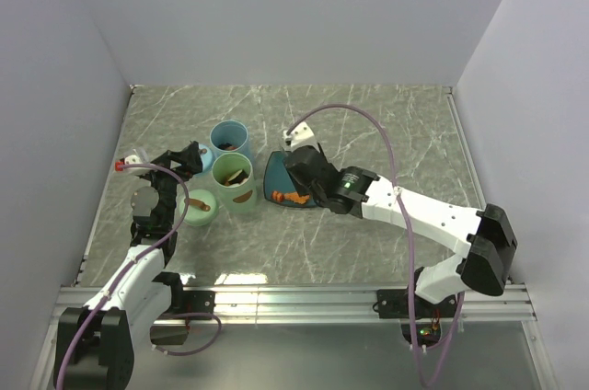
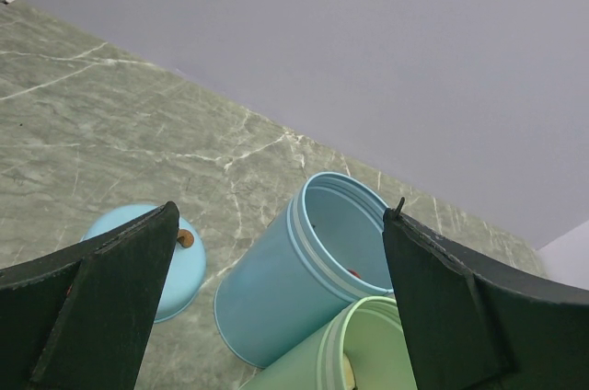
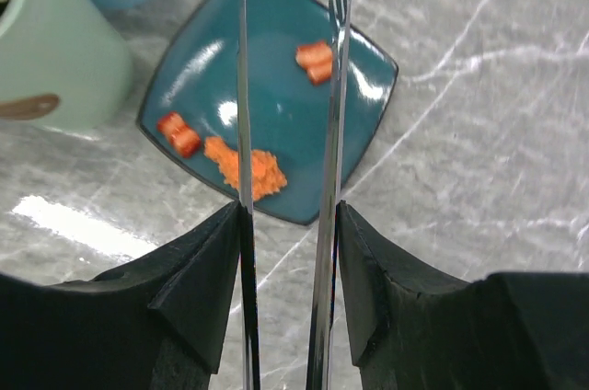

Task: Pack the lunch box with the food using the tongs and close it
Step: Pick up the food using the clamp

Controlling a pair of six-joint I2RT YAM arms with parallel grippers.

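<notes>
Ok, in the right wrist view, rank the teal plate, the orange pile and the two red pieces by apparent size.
1. teal plate, by far largest.
2. orange pile.
3. left red piece and upper red piece: they look alike, so no ranking between them.

Food pieces [image 3: 265,174] on the plate [image 3: 285,105], two containers [image 1: 233,189] just left of it, one behind the other
</notes>
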